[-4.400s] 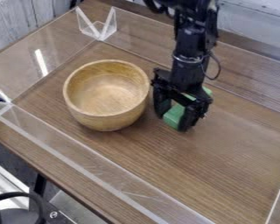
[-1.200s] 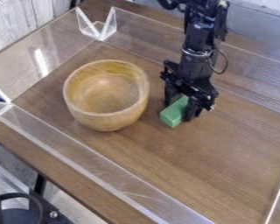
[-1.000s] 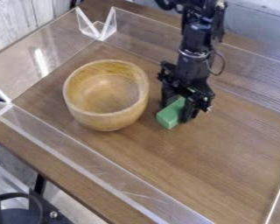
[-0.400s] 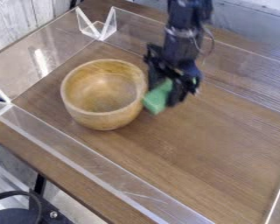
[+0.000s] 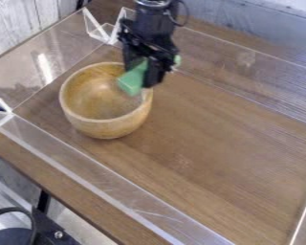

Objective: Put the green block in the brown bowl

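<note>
Over at the left, lying on the wood-grain tabletop (image 5: 220, 153), sits the brown bowl (image 5: 102, 107), round, thick-walled, pale grain showing, mouth up and nothing inside. Just right of the bowl's centre and up over its far rim hangs the gripper (image 5: 142, 69), black, pointing down, jaws clamped on the green block (image 5: 133, 78). Held clear of the table, that block, its middle pinched between the fingers and its ends poking out either side of them. Long axis running across the fingers, closer to level, so the near end points left, toward the hollow of the bowl. Looks from this angle to be over the bowl's far-right inner wall rather than dead over the middle, though how high above the rim cannot be told from a single view. So the relation that counts: bowl below and a little left and nearer of the block, opening far wider than the bar is long. Judged from that, a small carry further over the middle, then a release, and with the bar held crosswise it would likely tip and settle against the wall. Only one arm here, so no question of which is nearer. Further right, bare tabletop, and a clear acrylic wall (image 5: 66, 206) round the edges. No brand, label or readable writing anywhere on bowl, block, gripper or table.
</note>
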Robot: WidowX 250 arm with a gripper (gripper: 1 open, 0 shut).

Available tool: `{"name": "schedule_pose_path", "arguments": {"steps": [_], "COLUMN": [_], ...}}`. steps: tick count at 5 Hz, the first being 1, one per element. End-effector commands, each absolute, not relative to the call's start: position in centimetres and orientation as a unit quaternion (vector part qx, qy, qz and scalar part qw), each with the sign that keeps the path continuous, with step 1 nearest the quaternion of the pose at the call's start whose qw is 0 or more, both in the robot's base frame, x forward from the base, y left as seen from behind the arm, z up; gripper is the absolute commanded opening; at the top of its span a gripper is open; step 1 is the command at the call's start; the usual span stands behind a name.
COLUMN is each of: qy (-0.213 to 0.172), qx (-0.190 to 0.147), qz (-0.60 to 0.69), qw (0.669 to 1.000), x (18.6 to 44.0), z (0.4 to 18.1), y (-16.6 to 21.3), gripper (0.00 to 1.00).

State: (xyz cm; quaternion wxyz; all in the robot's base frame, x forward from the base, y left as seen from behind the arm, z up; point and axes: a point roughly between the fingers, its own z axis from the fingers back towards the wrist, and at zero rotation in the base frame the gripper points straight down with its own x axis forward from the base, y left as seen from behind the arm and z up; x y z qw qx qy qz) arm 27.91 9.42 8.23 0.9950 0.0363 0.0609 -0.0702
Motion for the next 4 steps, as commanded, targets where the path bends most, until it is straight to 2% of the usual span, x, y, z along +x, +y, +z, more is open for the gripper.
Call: {"name": "schedule_pose_path", "arguments": {"steps": [1, 4], "qy": [0.023, 0.039], "qx": [0.053, 0.047], "qz": [-0.063, -0.051], "qw": [0.996, 0.997], "x": [28.5, 27.9], "z": [10.3, 8.7], "y": [11.8, 13.2], "gripper": [0.0, 0.0]}}
